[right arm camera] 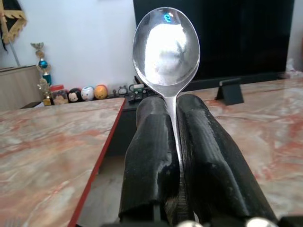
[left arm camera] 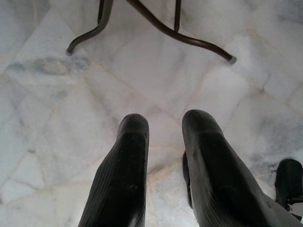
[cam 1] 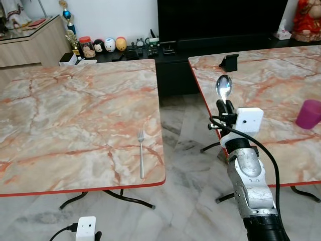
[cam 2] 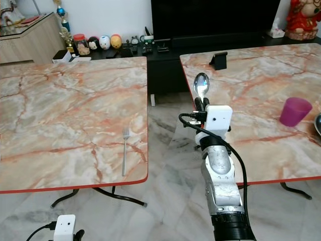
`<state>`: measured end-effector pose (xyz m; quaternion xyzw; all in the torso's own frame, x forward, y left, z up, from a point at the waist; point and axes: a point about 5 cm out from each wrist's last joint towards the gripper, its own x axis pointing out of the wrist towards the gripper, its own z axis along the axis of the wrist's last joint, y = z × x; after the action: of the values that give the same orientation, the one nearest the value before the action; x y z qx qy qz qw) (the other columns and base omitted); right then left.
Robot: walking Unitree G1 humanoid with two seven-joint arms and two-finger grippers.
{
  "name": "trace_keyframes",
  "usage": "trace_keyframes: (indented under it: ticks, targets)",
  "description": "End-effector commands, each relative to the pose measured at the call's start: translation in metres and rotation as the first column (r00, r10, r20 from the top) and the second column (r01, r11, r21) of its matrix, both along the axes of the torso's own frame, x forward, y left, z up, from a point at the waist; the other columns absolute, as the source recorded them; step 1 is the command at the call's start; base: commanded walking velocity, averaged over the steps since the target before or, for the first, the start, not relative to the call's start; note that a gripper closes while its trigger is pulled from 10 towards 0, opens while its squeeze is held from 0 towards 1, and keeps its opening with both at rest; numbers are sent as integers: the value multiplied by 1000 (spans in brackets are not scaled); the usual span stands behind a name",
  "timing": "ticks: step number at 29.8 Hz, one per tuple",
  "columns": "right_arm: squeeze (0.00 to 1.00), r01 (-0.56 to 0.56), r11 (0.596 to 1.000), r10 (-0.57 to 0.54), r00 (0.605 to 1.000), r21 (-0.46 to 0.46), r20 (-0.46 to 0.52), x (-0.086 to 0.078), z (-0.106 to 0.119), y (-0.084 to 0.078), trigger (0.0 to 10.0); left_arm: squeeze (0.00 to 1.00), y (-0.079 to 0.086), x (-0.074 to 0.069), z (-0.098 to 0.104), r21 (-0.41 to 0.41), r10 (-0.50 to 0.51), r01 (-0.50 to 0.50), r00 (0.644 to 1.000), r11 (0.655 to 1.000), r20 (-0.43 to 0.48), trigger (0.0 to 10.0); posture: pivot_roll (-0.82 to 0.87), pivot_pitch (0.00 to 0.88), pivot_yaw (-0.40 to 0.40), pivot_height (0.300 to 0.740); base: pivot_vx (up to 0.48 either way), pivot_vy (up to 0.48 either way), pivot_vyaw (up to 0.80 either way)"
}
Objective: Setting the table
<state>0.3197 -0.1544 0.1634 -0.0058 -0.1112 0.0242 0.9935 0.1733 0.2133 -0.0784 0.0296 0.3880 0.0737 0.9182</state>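
My right gripper [cam 1: 225, 104] is raised above the left edge of the right marble table, shut on a silver spoon [cam 1: 223, 87] whose bowl sticks up above the fingers [right arm camera: 154, 142]. The spoon's bowl [right arm camera: 165, 45] faces the right wrist camera. A silver fork [cam 1: 141, 153] lies on the left table [cam 1: 70, 115], near its front right corner, tines away from me. My left gripper [left arm camera: 163, 137] hangs low over the floor, open and holding nothing.
On the right table [cam 2: 251, 115] stand a purple cup [cam 2: 294, 111] near its middle and a small black stand [cam 2: 218, 60] at its far left corner. A dark TV cabinet with small figurines [cam 1: 108, 45] runs along the back wall. Table legs [left arm camera: 156, 28] rest on the marble floor.
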Motion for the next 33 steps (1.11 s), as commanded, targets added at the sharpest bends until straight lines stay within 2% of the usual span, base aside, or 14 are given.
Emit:
trace_keyframes:
  ticks: [1, 33]
  targets:
    - [0, -15, 1000, 15, 1000, -8, 17, 0, 5, 4, 10000, 0, 4, -3, -1, 19, -15, 16, 1000, 1000, -21, 10000, -107, 0, 67, 740, 0, 0, 0]
    - [0, -20, 1000, 20, 1000, -7, -2, 2, 4, 4, 10000, 0, 3, -5, -2, 12, 2, -1, 1000, 1000, -27, 10000, -102, 0, 60, 740, 0, -427, 0]
